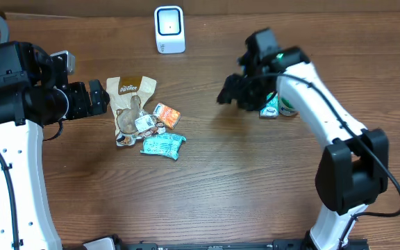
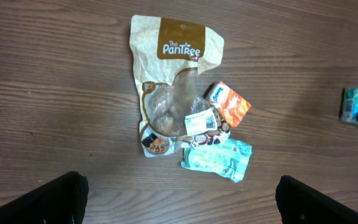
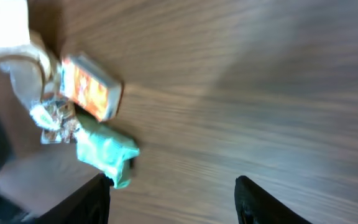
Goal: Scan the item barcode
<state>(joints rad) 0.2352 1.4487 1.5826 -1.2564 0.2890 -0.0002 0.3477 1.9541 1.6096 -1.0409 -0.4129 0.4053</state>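
Note:
The items lie in a small pile: a tan Pantree pouch, an orange box and a crumpled teal packet. A white printed label sits on the pouch's lower part. The white scanner stands at the back. Just left of the pile, my left gripper is open wide and holds nothing. Right of the pile and apart from it hovers my right gripper, open and empty. Its blurred view shows the orange box and the teal packet.
A small teal-and-white packet and a green-and-white jar lie under the right arm's forearm; one of them shows at the edge of the left wrist view. Bare wood lies between the pile and the right gripper.

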